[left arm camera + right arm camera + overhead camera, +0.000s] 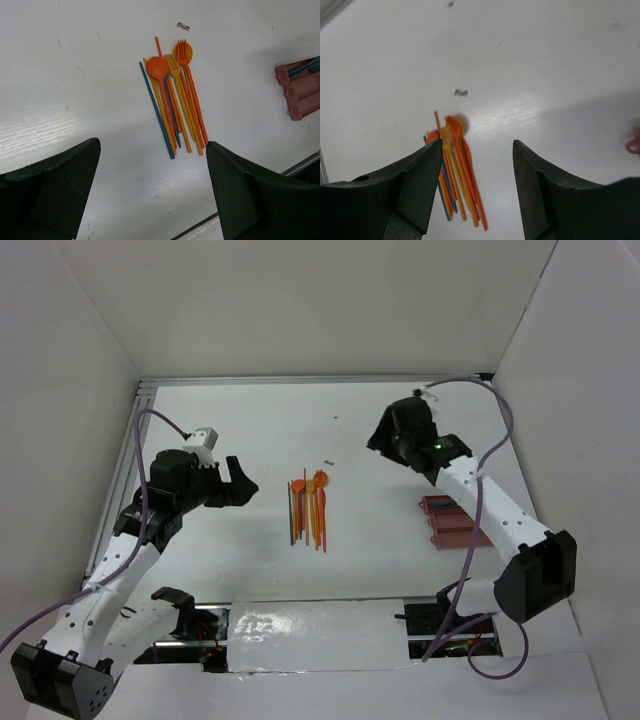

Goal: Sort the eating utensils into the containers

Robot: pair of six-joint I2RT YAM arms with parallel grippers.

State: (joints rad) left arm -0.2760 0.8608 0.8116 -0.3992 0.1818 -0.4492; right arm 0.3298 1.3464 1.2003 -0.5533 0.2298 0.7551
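The eating utensils lie in a tight bundle mid-table: orange spoons, forks and sticks with a few blue sticks, heads pointing to the far side. The containers are reddish-brown troughs at the right; in the left wrist view a container holds a blue piece in its far trough. My left gripper hovers left of the bundle, open and empty. My right gripper hangs high, to the right of and beyond the bundle, open with nothing between its fingers; the utensils show below it.
A small dark speck lies just beyond the utensils' heads. White walls close in the table on the left, back and right. A shiny taped strip runs along the near edge between the arm bases.
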